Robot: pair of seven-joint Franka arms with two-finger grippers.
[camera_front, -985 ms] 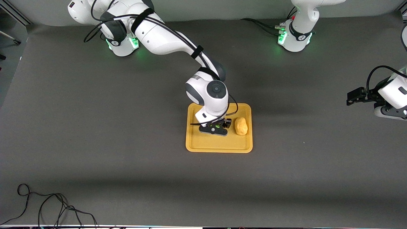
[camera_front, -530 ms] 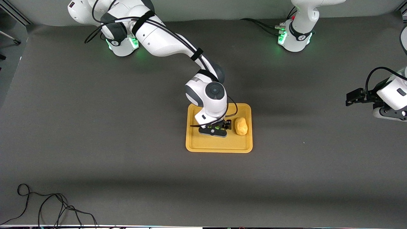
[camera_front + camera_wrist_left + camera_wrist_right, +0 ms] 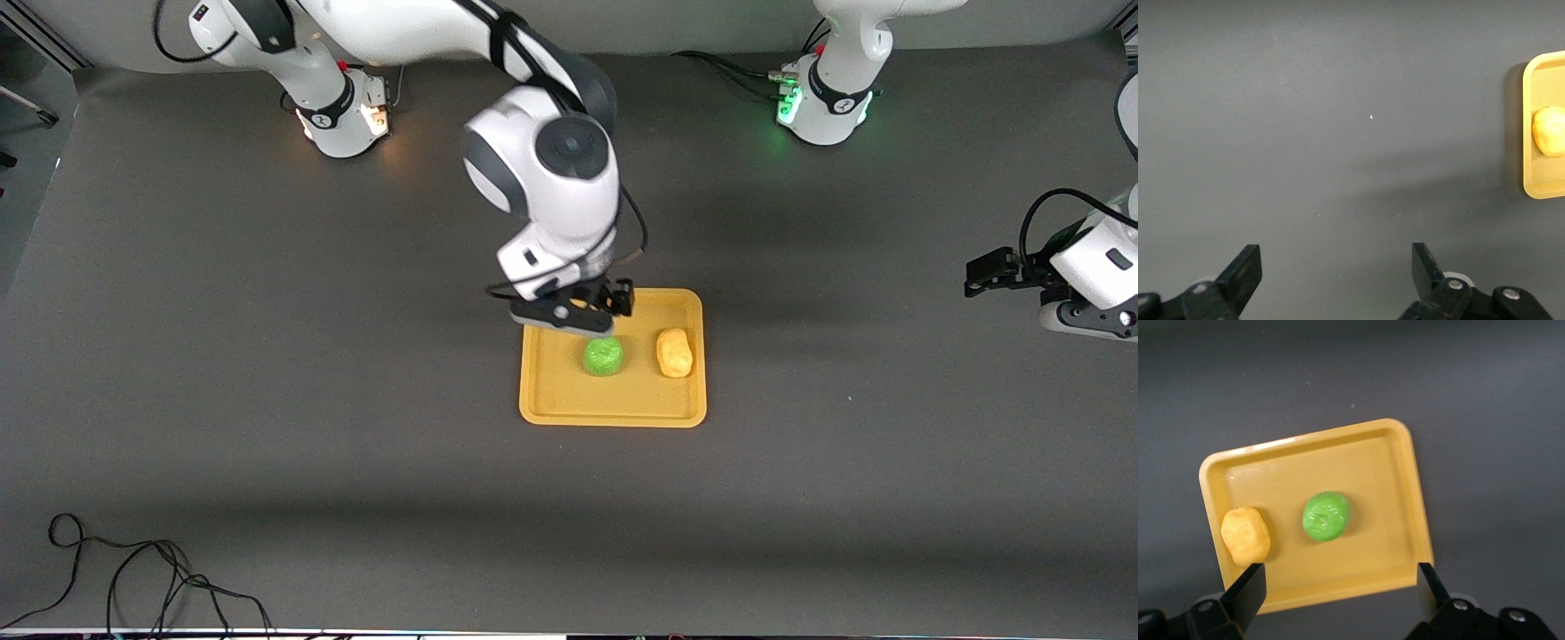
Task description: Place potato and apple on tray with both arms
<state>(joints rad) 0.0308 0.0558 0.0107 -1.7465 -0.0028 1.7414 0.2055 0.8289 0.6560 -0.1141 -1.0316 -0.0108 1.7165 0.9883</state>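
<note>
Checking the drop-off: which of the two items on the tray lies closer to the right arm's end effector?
The green apple. It sits on the tray just below the open right end effector, while the yellow-orange potato lies beside it, toward the left arm's end.

Robot lab, two arms (image 3: 542, 169), grey table (image 3: 267, 400)

The right arm (image 3: 498, 53) reaches out from its base, wrist bent downward, with the right gripper (image 3: 572, 313) raised in the air, its fingers (image 3: 1248, 590) spread wide and empty. The left arm (image 3: 1098, 258) waits at its own end, high, its left gripper (image 3: 987, 271) also spread apart, holding nothing.
</note>
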